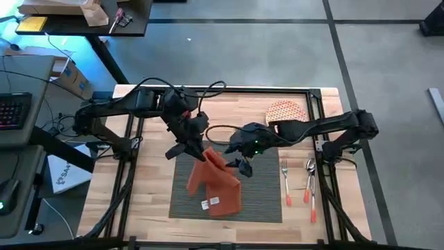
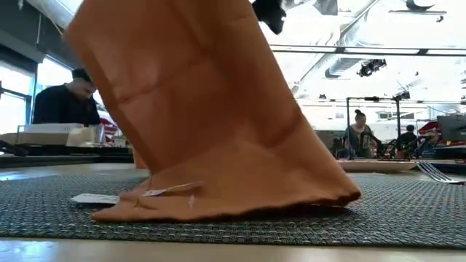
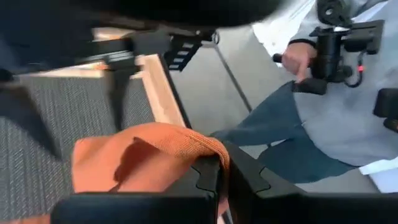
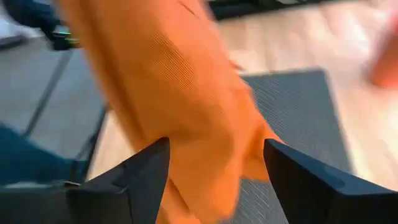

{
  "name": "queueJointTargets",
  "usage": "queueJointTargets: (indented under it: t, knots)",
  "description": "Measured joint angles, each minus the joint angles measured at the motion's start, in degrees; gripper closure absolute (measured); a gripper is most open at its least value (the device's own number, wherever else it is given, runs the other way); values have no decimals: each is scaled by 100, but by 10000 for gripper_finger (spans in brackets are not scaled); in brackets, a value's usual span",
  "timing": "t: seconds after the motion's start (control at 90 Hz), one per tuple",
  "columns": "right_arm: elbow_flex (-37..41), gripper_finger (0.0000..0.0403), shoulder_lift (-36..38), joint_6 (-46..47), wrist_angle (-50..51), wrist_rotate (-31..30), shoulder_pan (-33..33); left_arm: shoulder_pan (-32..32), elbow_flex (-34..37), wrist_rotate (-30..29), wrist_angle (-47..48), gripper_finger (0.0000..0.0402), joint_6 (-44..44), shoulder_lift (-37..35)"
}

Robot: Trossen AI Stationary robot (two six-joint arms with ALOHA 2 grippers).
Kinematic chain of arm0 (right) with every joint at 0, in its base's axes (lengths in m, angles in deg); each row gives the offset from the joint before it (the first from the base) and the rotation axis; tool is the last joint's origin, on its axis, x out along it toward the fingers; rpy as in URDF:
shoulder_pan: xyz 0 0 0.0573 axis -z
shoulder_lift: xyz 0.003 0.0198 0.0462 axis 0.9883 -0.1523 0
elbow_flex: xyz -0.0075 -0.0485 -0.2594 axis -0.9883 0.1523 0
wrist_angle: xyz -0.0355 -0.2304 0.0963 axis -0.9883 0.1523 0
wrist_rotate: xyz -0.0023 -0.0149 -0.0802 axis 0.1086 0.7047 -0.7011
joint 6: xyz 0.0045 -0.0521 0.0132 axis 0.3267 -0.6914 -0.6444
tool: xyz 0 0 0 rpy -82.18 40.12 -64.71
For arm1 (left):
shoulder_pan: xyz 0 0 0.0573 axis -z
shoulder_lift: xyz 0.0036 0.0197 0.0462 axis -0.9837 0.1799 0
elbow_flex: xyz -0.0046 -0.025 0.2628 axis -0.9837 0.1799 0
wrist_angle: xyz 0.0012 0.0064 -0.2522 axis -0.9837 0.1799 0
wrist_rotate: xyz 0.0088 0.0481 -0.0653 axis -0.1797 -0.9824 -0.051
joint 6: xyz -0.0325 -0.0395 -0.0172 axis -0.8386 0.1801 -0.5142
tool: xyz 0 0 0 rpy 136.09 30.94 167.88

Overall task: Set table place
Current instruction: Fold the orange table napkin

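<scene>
A rust-orange cloth napkin (image 1: 216, 184) is seen draped over the middle of the dark grey ribbed placemat (image 1: 267, 201), which is laid flat on the near-centre of the butcher-block table (image 1: 149, 208); the napkin's lower end, with a small white tag (image 1: 210, 203), is spread on the mat toward its near edge, while its upper end is lifted clear. That raised end is pinched between the closed fingers of the left gripper (image 1: 196, 148), as is confirmed in the left wrist view, where orange cloth (image 3: 155, 155) is clamped at the fingertips. Just beside it, above the mat's centre, the right gripper (image 1: 243, 165) is held with its fingers (image 4: 140, 177) spread wide apart and nothing gripped, the hanging cloth seen between them. Toward the right edge of the table, a fork (image 1: 285, 182) and two other orange-handled utensils (image 1: 309, 182) are laid side by side off the mat. Farther back, near the far right corner, a round patterned plate (image 1: 285, 110) is partly covered by the right arm.
</scene>
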Motion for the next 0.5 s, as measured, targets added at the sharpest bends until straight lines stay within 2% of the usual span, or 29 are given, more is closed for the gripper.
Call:
queueJointTargets:
  t: [0.078,0.156,0.222,0.3,0.333,0.5]
  knots:
    - [2,172,-192,-81,-259,159,-3,-2,2,-28,81,401,-1,0]
    - [2,209,-343,-165,-541,192,-17,17,0,-32,160,401,-1,0]
    - [2,266,-415,-117,-694,288,-22,41,1,-45,254,401,0,0]
    - [2,356,-403,89,-688,297,-22,74,1,-54,430,401,-5,0]
    - [2,378,-357,153,-617,293,-24,88,1,-81,507,401,-11,0]
    - [-101,401,158,454,239,-165,-129,259,15,-771,1044,401,45,-2]
